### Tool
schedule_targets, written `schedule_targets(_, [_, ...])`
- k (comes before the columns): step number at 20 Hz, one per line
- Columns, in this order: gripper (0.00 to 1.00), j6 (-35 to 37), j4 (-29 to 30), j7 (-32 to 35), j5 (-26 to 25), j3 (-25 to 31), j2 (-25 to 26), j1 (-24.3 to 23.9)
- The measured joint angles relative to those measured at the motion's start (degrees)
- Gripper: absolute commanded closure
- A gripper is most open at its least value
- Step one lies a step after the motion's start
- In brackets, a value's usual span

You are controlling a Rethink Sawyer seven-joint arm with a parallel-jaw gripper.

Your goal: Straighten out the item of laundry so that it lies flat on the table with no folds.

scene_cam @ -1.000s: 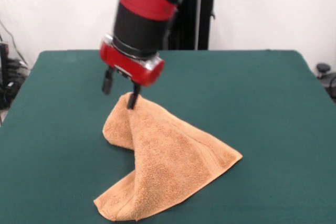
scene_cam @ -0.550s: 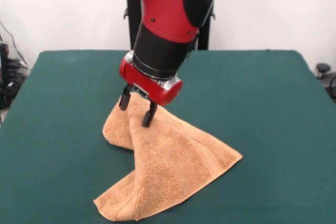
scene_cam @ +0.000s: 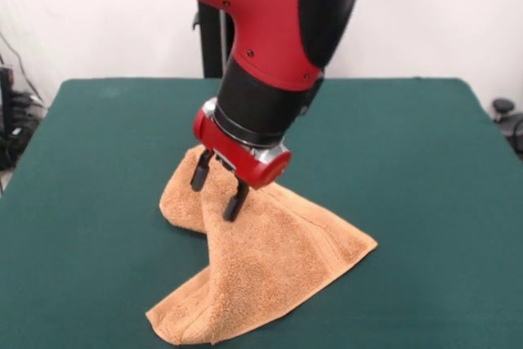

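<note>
On the table (scene_cam: 425, 161), the folded towel (scene_cam: 261, 267) stretches diagonally beneath the spread claw (scene_cam: 217, 194).

One towel (scene_cam: 261, 263), orange-tan, bunched up with folds. One table (scene_cam: 425, 169), green top, the towel lying on it left of the table's centre. One robot arm (scene_cam: 261, 30), red and black, above the towel. One gripper (scene_cam: 217, 195) with two black fingers (scene_cam: 235, 202), set apart just over the towel's raised far part.
</note>
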Motion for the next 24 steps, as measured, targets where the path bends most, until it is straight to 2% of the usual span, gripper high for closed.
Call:
schedule_targets(8, [0.00,0.5,-2.7,1.8,3.9,-2.0,2.9,1.5])
schedule_targets(15, [0.00,1.5,-4.8,2.2,4.8,-5.3,5.0,3.3])
schedule_targets(24, [0.00,8.6,-10.5,7.8,8.3,-10.4,9.2,8.5])
